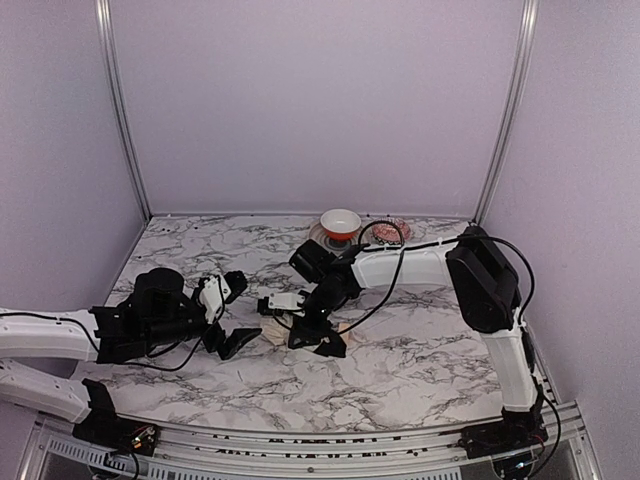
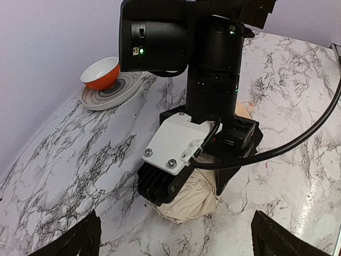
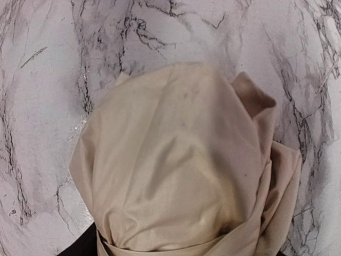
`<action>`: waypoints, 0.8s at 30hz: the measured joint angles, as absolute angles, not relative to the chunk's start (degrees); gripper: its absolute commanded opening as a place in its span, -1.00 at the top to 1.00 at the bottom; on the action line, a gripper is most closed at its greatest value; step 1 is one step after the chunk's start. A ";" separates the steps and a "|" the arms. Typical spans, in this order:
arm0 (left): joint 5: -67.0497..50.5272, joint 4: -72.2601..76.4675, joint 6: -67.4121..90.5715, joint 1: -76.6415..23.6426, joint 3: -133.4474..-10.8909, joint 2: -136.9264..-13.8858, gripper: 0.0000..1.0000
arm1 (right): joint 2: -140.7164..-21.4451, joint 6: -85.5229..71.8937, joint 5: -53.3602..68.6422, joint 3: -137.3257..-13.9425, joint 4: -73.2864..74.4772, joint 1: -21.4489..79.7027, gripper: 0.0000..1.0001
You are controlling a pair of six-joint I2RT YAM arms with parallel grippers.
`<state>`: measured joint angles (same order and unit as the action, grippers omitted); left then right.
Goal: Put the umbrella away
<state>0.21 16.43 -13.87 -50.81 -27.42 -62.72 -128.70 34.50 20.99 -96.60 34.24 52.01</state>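
Umbrella [image 2: 194, 198]: a crumpled cream-beige bundle lying on the marble tabletop [image 1: 420, 370]. It sits about mid-table, roughly halfway between the left and right edges. Only cloth shows.

My right pincer [image 1: 318, 340]: the arm reaches in from the right edge, with the wrist tilted down onto the bundle. From its own camera, wrinkled fabric fills about half the view and is gathered tight at the bottom. A sliver of dark finger [image 3: 80, 249] shows at the lower left. The fingertips are buried in cloth. Whether they are clamped on it or only straddling it, I cannot tell.

My left pincer [image 1: 232, 342]: raised over the table just left of the bundle, on the left-edge side, aimed at it. Fingers [image 2: 80, 240] are spread wide apart, holding nothing and clear of the cloth.

Red-and-white bowl [image 1: 340, 222]: upright on a grey ringed plate [image 2: 114, 90] by the far edge, well apart from the umbrella.
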 measured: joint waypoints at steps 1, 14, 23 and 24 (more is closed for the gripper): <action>0.30 16.45 -13.87 -50.65 -27.11 -62.35 -0.98 | -128.66 33.95 20.45 -96.57 34.33 52.03 0.01; 2.26 16.49 -13.58 -50.24 -26.72 -62.04 -0.98 | -111.11 12.25 6.22 -78.35 22.39 45.12 0.42; 12.84 16.43 -7.81 -49.84 -28.93 -67.05 -0.98 | -94.76 -10.48 -3.25 -57.69 6.79 27.79 0.46; 14.33 16.47 -6.70 -49.76 -29.36 -67.66 -0.98 | -94.32 -12.12 -3.88 -56.25 6.17 27.94 0.41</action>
